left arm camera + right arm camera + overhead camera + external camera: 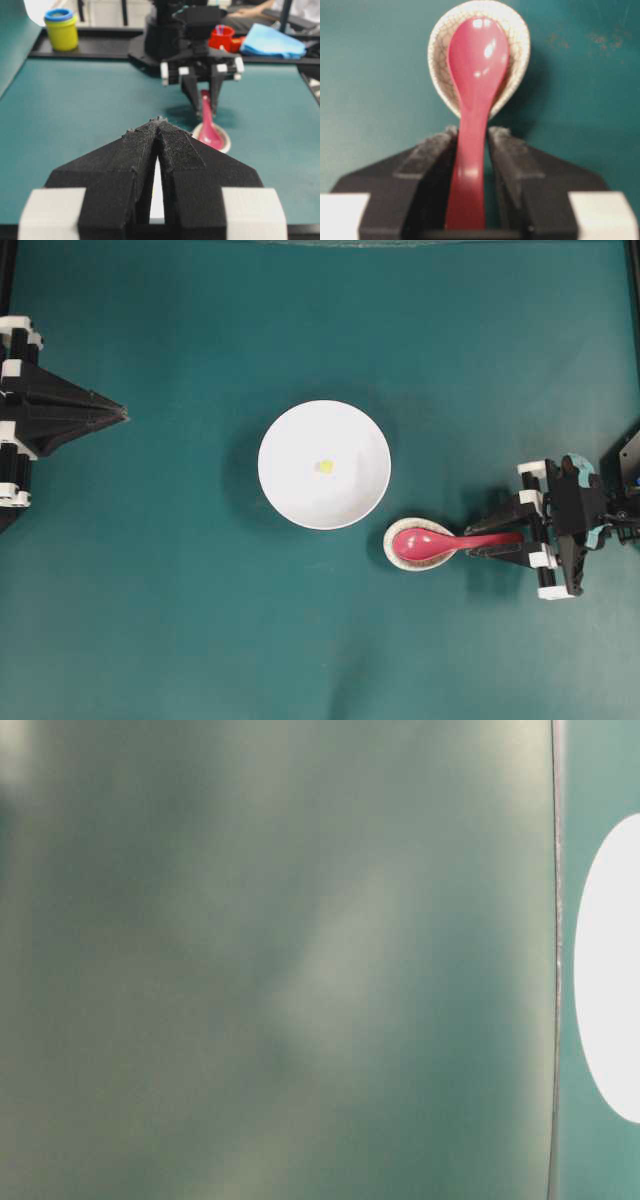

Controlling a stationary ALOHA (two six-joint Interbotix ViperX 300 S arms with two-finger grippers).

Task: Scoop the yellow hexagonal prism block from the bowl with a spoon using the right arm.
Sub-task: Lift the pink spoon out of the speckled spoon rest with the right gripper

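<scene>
Overhead camera looks straight down on the green table [150, 620], taking in both arms and the white bowl [324, 465] at centre. The table-level view sits so close it's mostly blur, catching only a white sliver of bowl [612, 970] at its right edge. The left wrist camera peers along its own end effector [159, 125] across the table toward the right end effector [204, 102] and spoon [210, 127]. The right wrist camera is tight on that same spoon [475, 90] and its speckled rest [517, 45], shared with overhead too.
</scene>
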